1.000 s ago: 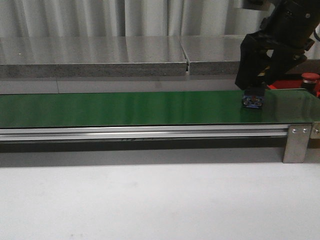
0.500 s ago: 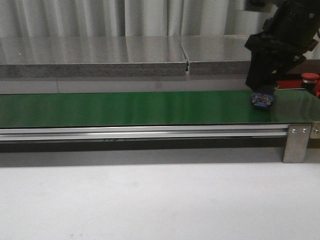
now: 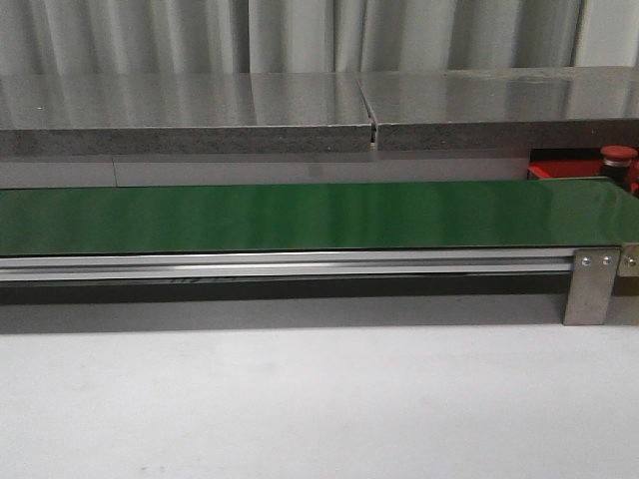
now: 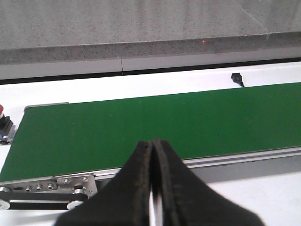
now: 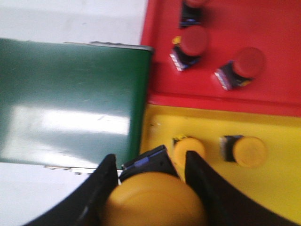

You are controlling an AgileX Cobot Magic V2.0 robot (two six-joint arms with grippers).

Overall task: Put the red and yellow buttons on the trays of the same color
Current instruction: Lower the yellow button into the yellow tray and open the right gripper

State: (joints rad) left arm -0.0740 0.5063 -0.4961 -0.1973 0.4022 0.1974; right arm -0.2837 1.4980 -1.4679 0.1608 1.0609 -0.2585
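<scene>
In the right wrist view my right gripper (image 5: 150, 162) is shut on a yellow button (image 5: 153, 202), dark body pointing away, held over the near-left corner of the yellow tray (image 5: 277, 188). Two yellow buttons (image 5: 189, 149) (image 5: 249, 150) lie in that tray. Beyond it the red tray (image 5: 277, 28) holds three red buttons (image 5: 194, 42) (image 5: 247, 63) (image 5: 193, 9). The front view shows only the red tray's edge (image 3: 559, 170) and one red button (image 3: 619, 153); neither arm appears there. My left gripper (image 4: 153, 143) is shut on nothing, above the belt's near edge.
The long green belt (image 3: 300, 215) runs across the table on an aluminium rail (image 3: 300, 265); its end (image 5: 70, 99) meets the two trays. A grey slab (image 3: 200, 115) lies behind it. A red-capped dark object (image 4: 3, 125) sits off the belt's end in the left wrist view.
The right arm, which stood over a button on the belt's right end, has moved right out of the front view. That button is gone from the belt.
</scene>
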